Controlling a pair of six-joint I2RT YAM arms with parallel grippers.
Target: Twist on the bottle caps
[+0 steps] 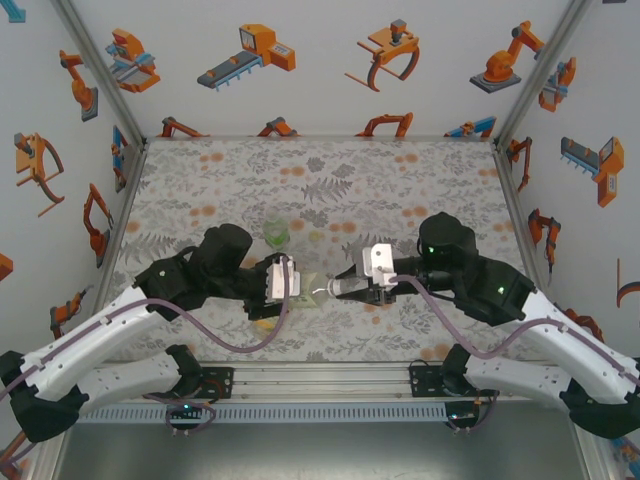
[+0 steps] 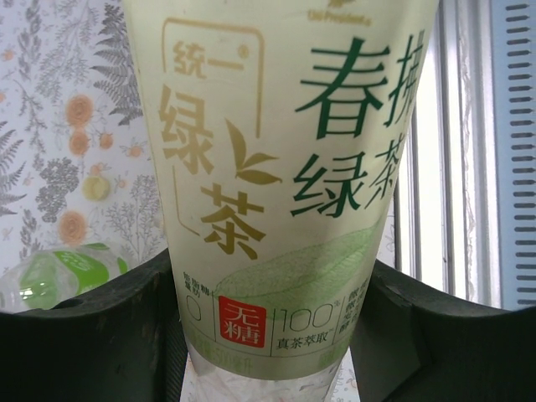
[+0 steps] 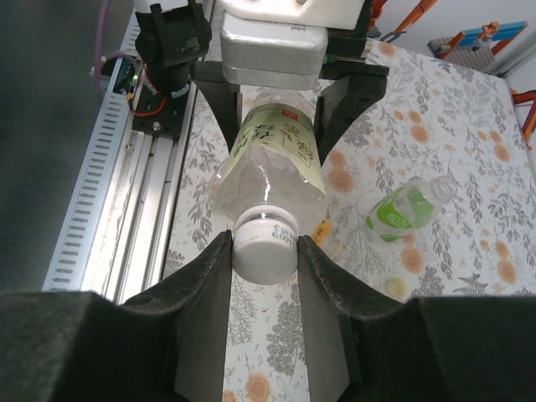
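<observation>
My left gripper (image 1: 290, 280) is shut on the body of the clear bottle (image 2: 276, 167) with the pale yellow-green label, holding it tilted above the table with its neck toward the right arm. In the left wrist view the dark fingers (image 2: 126, 327) press the label from both sides. My right gripper (image 3: 265, 243) is shut on the white cap (image 3: 266, 251), which sits on that bottle's neck. The short green-tinted bottle (image 3: 402, 209) lies on its side on the mat. A sliver of amber and yellow (image 3: 324, 229) shows beneath the held bottle.
A loose pale yellow cap (image 3: 395, 287) lies on the floral mat near the green-tinted bottle (image 1: 277, 234). The slotted aluminium rail (image 3: 109, 184) runs along the near edge. Side walls close in the table left and right.
</observation>
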